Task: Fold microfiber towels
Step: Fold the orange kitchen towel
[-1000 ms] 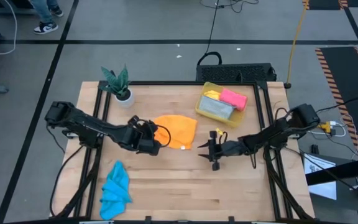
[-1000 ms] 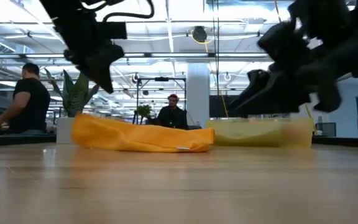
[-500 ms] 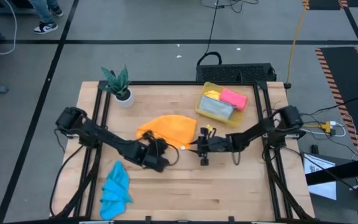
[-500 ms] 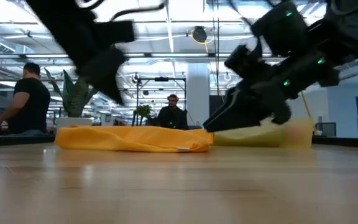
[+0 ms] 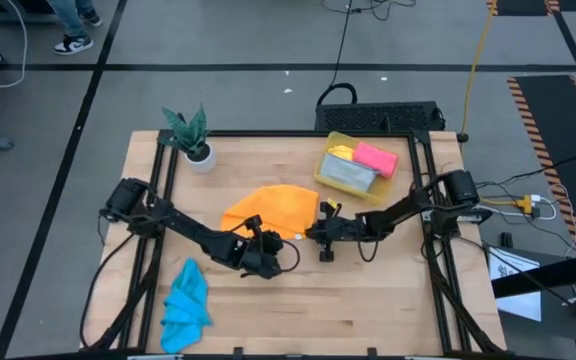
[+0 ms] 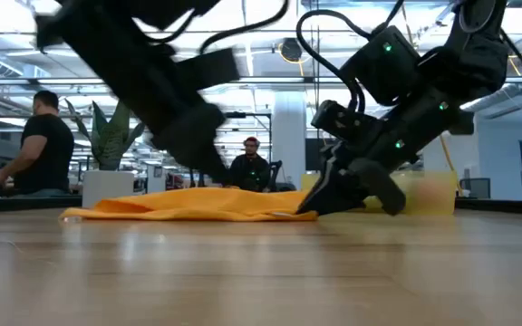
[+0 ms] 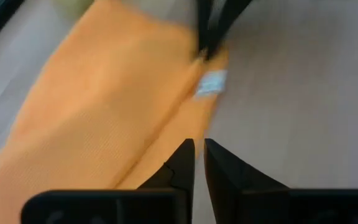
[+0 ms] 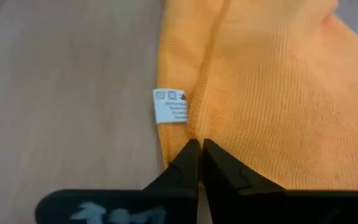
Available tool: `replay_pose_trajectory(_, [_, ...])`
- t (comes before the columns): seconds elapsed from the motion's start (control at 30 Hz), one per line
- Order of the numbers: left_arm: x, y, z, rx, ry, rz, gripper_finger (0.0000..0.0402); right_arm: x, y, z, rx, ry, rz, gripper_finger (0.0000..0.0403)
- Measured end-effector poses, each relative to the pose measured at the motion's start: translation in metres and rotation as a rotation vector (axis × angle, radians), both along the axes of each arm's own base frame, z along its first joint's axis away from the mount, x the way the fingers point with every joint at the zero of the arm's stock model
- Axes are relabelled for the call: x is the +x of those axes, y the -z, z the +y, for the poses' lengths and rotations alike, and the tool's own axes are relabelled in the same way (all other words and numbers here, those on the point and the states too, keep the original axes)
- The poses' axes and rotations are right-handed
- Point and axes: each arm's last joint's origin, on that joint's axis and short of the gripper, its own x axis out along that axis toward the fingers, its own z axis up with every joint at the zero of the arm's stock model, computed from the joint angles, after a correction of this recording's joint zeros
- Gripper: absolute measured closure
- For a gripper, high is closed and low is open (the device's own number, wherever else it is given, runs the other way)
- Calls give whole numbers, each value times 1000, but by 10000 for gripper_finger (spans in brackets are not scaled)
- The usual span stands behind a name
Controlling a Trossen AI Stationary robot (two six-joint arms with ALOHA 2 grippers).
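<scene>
An orange microfiber towel point(image 5: 268, 208) lies spread flat on the middle of the wooden table. My right gripper point(image 5: 310, 234) is shut on its near right corner, beside a white label point(image 8: 171, 106). My left gripper point(image 5: 273, 250) is at the towel's near edge point(image 7: 166, 149), its fingers shut. It points toward the right gripper. A blue towel point(image 5: 186, 300) lies crumpled at the near left. Pink point(image 5: 376, 157), yellow point(image 5: 341, 152) and grey point(image 5: 348, 175) towels lie in the yellow bin point(image 5: 320, 172). My left gripper's fingertips point(image 7: 185, 152) are at the orange towel's near edge; I cannot tell whether they touch it. My right gripper pinches the towel's edge point(image 8: 188, 134) between its two fingertips, right by the label. The fingers slant down from the table's right. The towel lies on the table; one layer or several, I cannot tell.
A potted plant point(image 5: 190, 140) stands at the far left corner. The bin stands at the far right. Black frame rails run along the table's sides. Bare wood lies along the near edge, right of the blue towel. People sit in the room beyond the table point(image 6: 43, 145).
My right gripper has gone toward the table's left and down to the orange towel's near right corner and has shut there. My left gripper has gone from the towel's left side toward the near edge and right. The towel has sunk flatter and spread toward the left.
</scene>
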Motion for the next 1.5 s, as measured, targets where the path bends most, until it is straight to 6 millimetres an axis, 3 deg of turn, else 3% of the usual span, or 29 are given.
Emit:
replay_pose_trajectory(0.13, [1, -12, -5, -24, -1, -46, 364, -11, -14, 10, 4, -42, 6, 393])
replay_pose_trajectory(0.33, [-8, -27, -16, 32, 52, -67, 364, -33, -55, 26, 88, -70, -97, 400])
replay_pose_trajectory(0.53, [-7, -34, -26, 26, 92, -110, 364, -62, -60, 33, 131, -118, -117, 397])
replay_pose_trajectory(0.8, [-14, -31, -25, 28, 142, -23, 364, -89, -63, 38, 224, -208, -132, 397])
replay_pose_trajectory(1.0, [-14, -28, -25, 5, 180, -2, 364, -91, -80, 44, 263, -244, -266, 397])
replay_pose_trajectory(1.3, [11, -50, -27, 41, 407, -233, 364, -85, -69, 47, 257, -263, -265, 397])
replay_pose_trajectory(1.5, [18, -56, -23, 76, 575, -265, 364, -82, -66, 46, 248, -273, -263, 397])
